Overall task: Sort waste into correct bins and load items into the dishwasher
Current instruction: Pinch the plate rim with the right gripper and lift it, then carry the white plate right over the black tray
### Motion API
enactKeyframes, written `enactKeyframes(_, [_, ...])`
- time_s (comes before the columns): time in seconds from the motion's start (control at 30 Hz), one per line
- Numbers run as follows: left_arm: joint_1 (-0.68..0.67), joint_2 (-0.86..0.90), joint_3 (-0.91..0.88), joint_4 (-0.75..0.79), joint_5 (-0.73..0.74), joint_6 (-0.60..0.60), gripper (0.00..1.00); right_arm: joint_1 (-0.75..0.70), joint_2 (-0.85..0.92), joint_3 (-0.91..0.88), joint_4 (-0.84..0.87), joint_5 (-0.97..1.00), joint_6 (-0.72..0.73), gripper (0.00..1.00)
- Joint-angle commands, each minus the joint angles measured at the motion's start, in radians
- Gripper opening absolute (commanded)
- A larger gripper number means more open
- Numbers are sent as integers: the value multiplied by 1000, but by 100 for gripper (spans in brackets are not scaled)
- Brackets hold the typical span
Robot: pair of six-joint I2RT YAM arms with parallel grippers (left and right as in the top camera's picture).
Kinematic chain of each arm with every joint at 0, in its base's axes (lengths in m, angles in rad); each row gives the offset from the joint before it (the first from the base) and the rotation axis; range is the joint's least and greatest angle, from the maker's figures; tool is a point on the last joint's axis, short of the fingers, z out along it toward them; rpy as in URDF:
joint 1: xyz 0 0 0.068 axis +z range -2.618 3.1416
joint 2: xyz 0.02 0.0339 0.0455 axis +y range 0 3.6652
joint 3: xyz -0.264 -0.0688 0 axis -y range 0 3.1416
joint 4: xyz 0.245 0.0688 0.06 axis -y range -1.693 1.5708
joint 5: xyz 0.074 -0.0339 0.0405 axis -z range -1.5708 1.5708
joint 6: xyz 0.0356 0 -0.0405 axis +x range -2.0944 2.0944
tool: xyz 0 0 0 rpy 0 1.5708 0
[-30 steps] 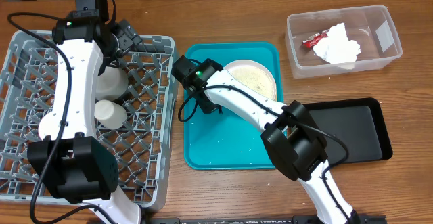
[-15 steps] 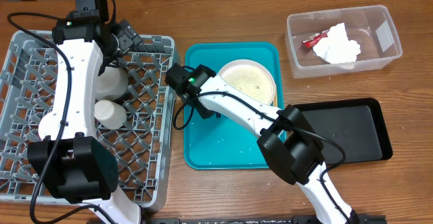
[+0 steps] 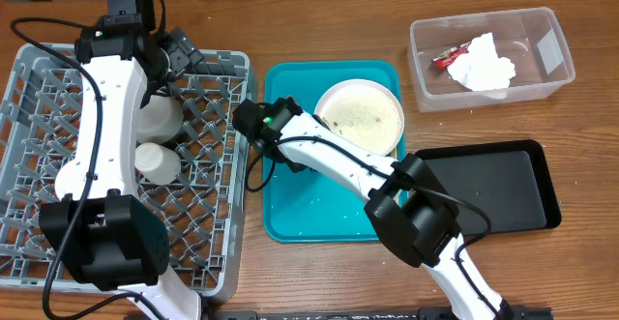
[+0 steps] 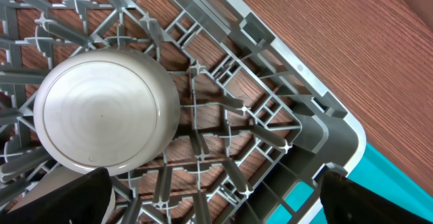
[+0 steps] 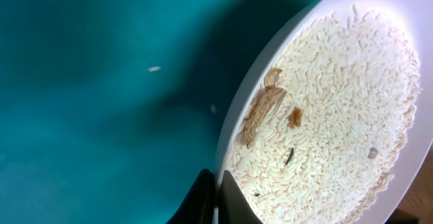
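My right gripper [image 5: 218,190] is shut on the rim of the round white-pink plate [image 5: 325,109], which is covered with whitish rice scraps [image 5: 338,143] and a few brown bits. In the overhead view the plate [image 3: 360,117] is over the far right of the teal tray, with the right gripper [image 3: 311,132] at its left edge. My left gripper [image 4: 216,197] is open and empty above the grey dish rack [image 4: 270,122], near its far right corner [image 3: 184,55]. An upturned white bowl [image 4: 105,109] and a white cup [image 3: 157,161] sit in the rack [image 3: 208,214].
The teal tray [image 3: 324,204] holds a few stray rice grains. The clear tub [image 3: 542,78] at the back right holds the crumpled napkin [image 3: 482,64] and the red-and-white wrapper [image 3: 447,59]. The shallow black tray [image 3: 503,189] lies at the right, partly under my right arm.
My right wrist has swung left toward the rack, and the plate in its grip has shifted slightly right and shows more fully. The left arm has not moved.
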Motion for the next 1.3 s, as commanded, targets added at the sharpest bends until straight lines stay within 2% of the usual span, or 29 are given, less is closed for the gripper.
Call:
enactKeyframes(0.0, [-6, 16, 21, 0, -29, 5, 100, -2, -1, 80, -37, 101, 121, 4])
enactKeyframes(0.3, [-6, 16, 21, -5, -39, 5, 100, -48, -2, 158, -159, 108, 391, 4])
enactKeyframes(0.47, [-6, 16, 21, -15, -40, 5, 100, -86, -6, 158, -250, 181, 572, 4])
enactKeyframes(0.67, [-6, 16, 21, -19, -39, 5, 100, -134, -32, 158, -280, 197, 606, 4])
enactKeyframes(0.97, [-6, 16, 21, -30, -39, 5, 100, -235, -93, 158, -328, 192, 776, 4])
enactKeyframes(1.27, [-6, 16, 21, -38, -39, 5, 100, -380, -150, 158, -323, 76, 781, 4])
